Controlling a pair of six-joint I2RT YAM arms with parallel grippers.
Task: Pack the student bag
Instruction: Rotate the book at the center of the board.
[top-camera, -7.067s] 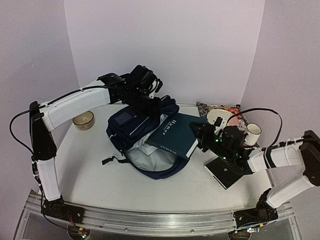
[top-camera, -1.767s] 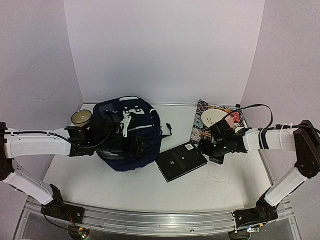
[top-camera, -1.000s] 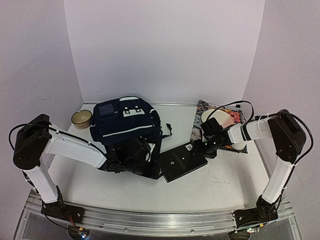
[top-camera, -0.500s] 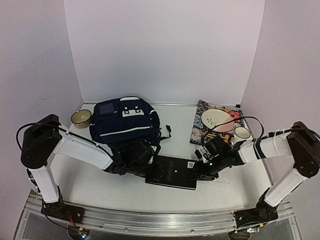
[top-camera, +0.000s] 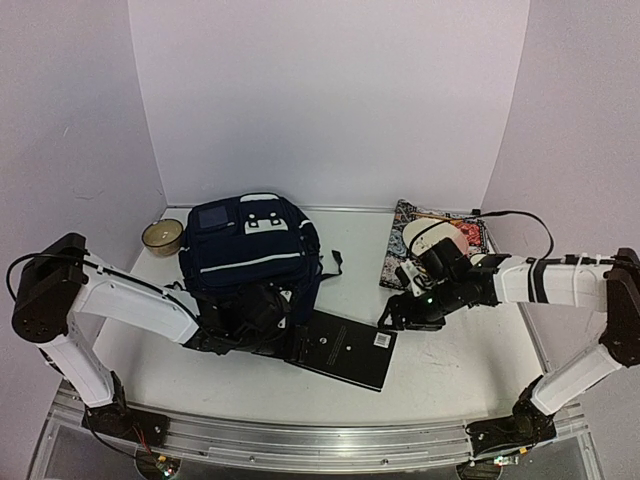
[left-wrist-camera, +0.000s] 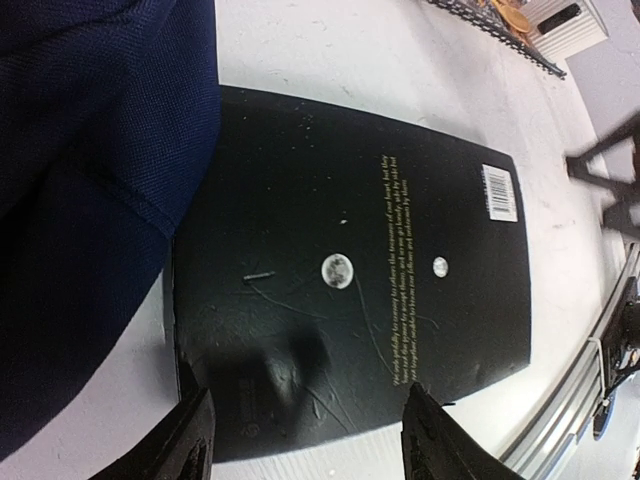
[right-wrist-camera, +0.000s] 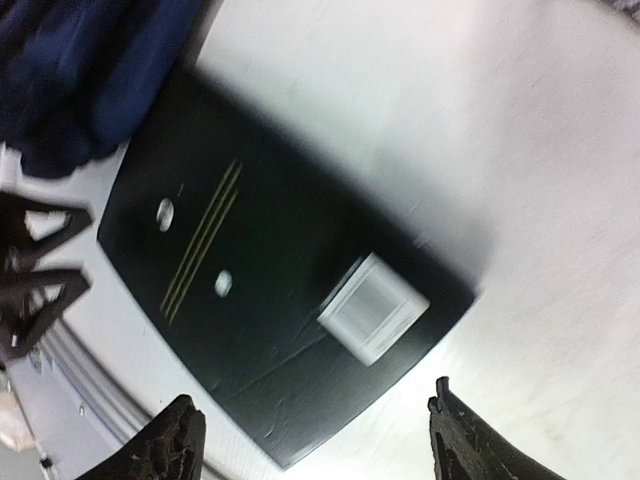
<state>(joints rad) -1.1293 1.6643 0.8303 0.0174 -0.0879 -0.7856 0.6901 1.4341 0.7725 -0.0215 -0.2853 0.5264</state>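
Black book: lies flat against bag; bears white barcode label; gold lettering unreadable. Left gripper, right gripper: fingers spread, holding nothing.

table | student bag left | black book centre | bowl far left | patterned mat, perhaps cloth, right

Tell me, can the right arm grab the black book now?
Probably yes. The right gripper is open right over the black book's barcode corner, with nothing in between, though the book lies flat.
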